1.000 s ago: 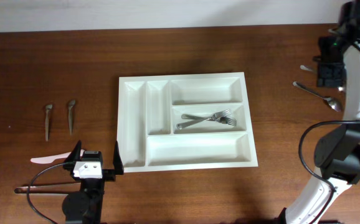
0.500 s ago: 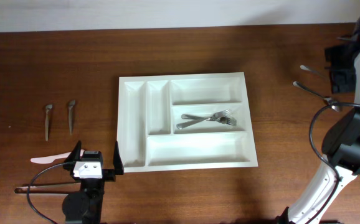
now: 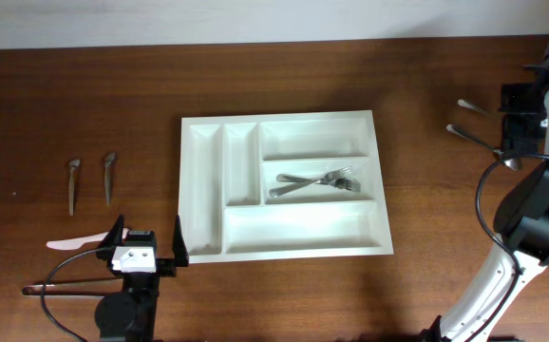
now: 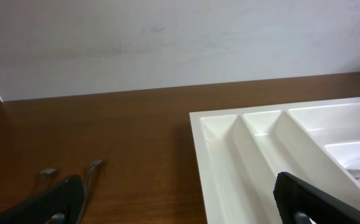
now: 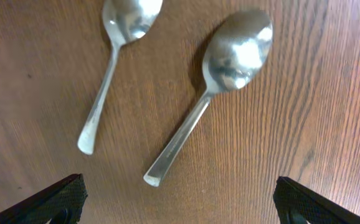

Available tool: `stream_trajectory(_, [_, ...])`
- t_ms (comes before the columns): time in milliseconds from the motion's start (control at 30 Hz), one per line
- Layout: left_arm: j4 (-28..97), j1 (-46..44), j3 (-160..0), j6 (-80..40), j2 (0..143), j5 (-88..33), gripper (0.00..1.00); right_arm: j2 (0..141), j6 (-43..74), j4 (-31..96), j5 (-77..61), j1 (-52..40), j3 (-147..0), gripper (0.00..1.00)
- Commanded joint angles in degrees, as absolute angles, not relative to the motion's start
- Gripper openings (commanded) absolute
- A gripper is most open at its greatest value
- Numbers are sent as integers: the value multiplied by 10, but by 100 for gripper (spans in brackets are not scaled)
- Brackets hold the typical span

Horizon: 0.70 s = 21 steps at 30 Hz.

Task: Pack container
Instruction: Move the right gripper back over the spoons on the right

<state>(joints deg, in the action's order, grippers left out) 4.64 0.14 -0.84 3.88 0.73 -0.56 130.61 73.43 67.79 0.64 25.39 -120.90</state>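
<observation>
The large white five-compartment plastic cutlery tray [image 3: 303, 228] sits mid-table. The right gripper [image 5: 179, 202], jaws spread, hangs over two steel spoons [image 5: 233, 59] (probably the next pick). The left gripper [image 3: 147, 237] is also spread, beside the tray.

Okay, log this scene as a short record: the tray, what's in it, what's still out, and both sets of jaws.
tray: white, five compartments, mid-table
in tray: two forks, crossed, in the middle wide compartment; other compartments empty
out, right side: two spoons on the table
out, left side: two utensils side by side; pale utensil nearer the left arm
left jaws: open, empty, by the tray's corner
right jaws: open, empty, over the spoons
</observation>
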Motion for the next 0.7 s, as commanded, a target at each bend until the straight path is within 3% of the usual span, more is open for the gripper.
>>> stream_trajectory(0, [47, 4, -5, 50, 3, -1, 99, 1335, 773, 685, 1, 244, -1208, 97])
stream_trajectory(667, [47, 4, -5, 50, 3, -1, 99, 1386, 799, 696, 6, 245, -1208, 95])
